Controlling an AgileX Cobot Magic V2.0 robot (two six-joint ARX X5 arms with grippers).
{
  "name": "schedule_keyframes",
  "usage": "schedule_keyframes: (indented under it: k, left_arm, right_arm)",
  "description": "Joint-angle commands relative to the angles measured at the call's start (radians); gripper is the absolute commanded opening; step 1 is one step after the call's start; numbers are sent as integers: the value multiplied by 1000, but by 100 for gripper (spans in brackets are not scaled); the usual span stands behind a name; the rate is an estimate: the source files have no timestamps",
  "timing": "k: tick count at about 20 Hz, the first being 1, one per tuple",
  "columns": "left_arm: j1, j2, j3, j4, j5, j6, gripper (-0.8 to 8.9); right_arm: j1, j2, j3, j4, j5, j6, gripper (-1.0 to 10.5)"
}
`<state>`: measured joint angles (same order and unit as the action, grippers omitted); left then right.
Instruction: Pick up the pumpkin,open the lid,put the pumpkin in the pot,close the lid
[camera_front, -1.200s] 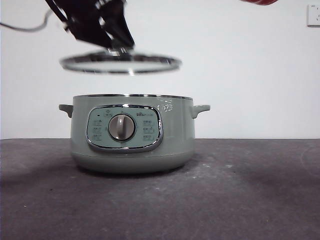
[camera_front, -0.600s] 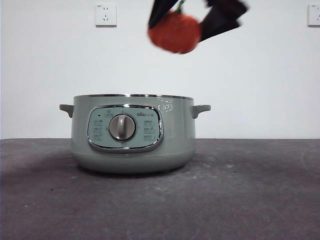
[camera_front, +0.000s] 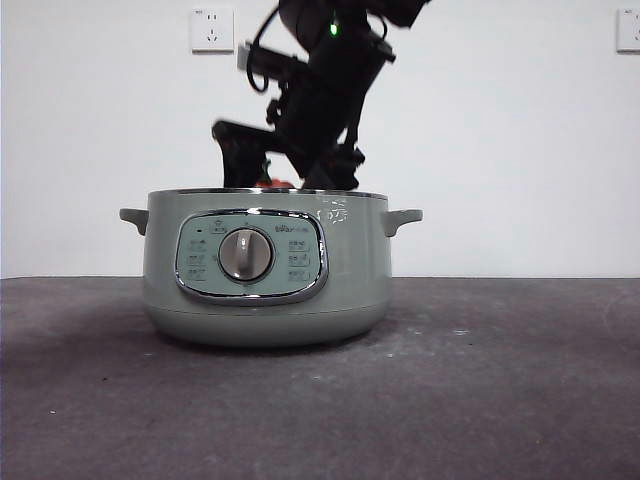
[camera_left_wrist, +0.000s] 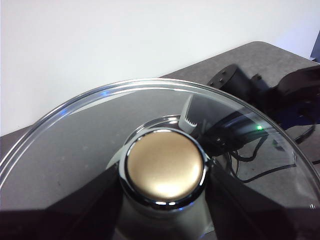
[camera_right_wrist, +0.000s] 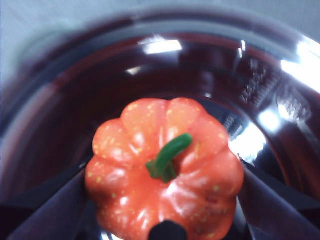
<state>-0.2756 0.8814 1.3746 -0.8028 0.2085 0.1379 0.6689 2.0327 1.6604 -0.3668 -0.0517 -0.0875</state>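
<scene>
White wall behind, a socket (camera_front: 212, 29) up at eleven o'clock and another (camera_front: 628, 30) at the one o'clock corner, and a dark grey counter (camera_front: 480, 390) running across the front view. Left of centre sits the pot (camera_front: 265, 268), pale sage green, chrome-framed panel and grey dial (camera_front: 244, 254) facing us, a small handle on each side, no lid on it.

And here's the right gripper (camera_front: 285, 180), big and black, coming in from twelve o'clock and dipping down to the pot's rim! Only a sliver of orange peeks over the rim there. The right wrist view fills it in: the pumpkin (camera_right_wrist: 164, 167), ribbed orange with yellow speckles and a green stem, is pinched between the two jaws, one on each flank, hanging inside the pot's dark shiny bowl (camera_right_wrist: 270, 100). Whether it touches the bottom, I can't tell.

Over on the left wrist view, the left gripper (camera_left_wrist: 162, 207) is clamped on the knob (camera_left_wrist: 164, 167) of the lid (camera_left_wrist: 85, 145), jaws pressed against either side. The clear glass lid is held up and away from the pot, and through the glass the other arm shows, dark, with a green light.
</scene>
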Motion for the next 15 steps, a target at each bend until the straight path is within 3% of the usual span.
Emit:
schedule_keyframes:
  k: [1, 10, 11, 13, 15]
  left_arm:
    - [2, -13, 8, 36, 3, -3, -9]
    - [2, -13, 8, 15, 5, -3, -9]
    - [2, -13, 8, 15, 5, -3, -9]
    - [2, -13, 8, 15, 6, -3, -9]
    - [2, -11, 8, 16, 6, -2, -9]
  right_arm:
    - [-8, 30, 5, 6, 2, -19, -12]
    - [-13, 77, 5, -42, -2, -53, 18]
    - [-13, 77, 5, -51, -1, -53, 137]
    - [-13, 77, 5, -55, -1, -48, 538]
    - [-13, 74, 6, -54, 3, -47, 601]
